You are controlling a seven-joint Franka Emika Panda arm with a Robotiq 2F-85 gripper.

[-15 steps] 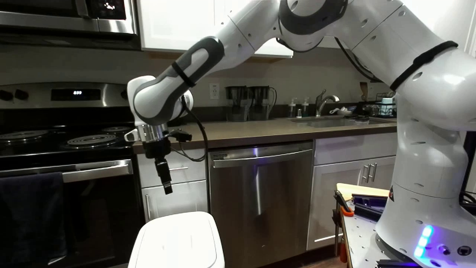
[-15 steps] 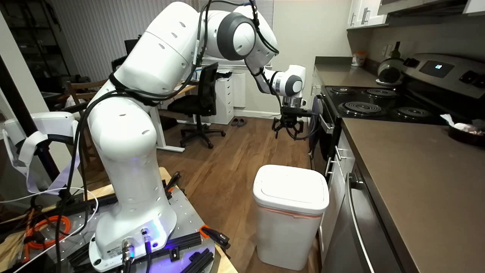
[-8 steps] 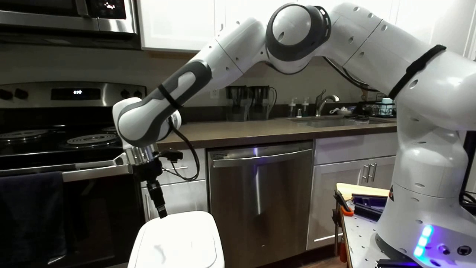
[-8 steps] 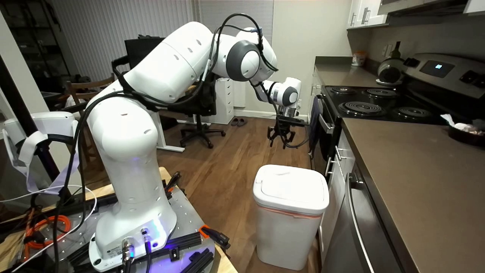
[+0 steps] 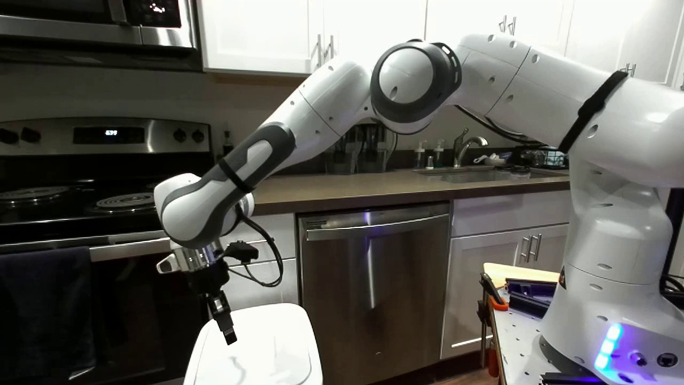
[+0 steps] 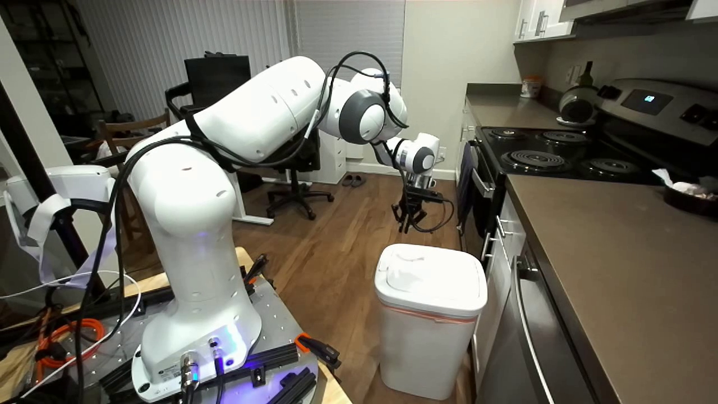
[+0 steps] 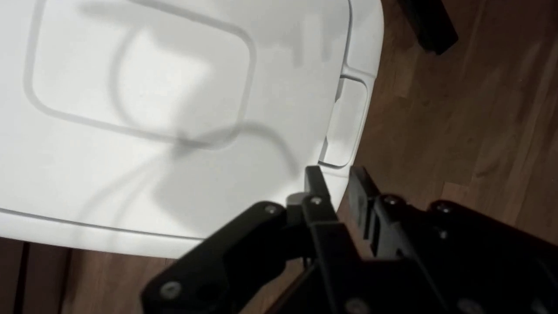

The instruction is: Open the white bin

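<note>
The white bin [image 6: 426,353] stands upright on the floor beside the cabinets, its rounded lid [image 5: 267,342] lying flat. From above, the wrist view shows a recessed tab [image 7: 346,124] along the rim of the bin's lid [image 7: 279,87]. My gripper [image 7: 335,174] points down with a narrow gap between its fingertips and nothing held there. In that view the tips overlap the rim just below the tab; they look above it, without clear contact. An exterior view has the gripper [image 6: 404,229] over the bin's far side, short of the lid.
A stove [image 6: 538,160] and a steel dishwasher [image 5: 374,289] line the counter near the bin. The robot's base table [image 6: 280,314], with a black-and-orange clamp [image 6: 320,348], is on the bin's other side. A dark bar [image 7: 429,26] shows over the floor in the wrist view.
My arm has come down toward the bin's lid, the gripper sinking steadily. Its fingers have drawn from wide apart to a narrow gap. The bin and lid have not moved.
</note>
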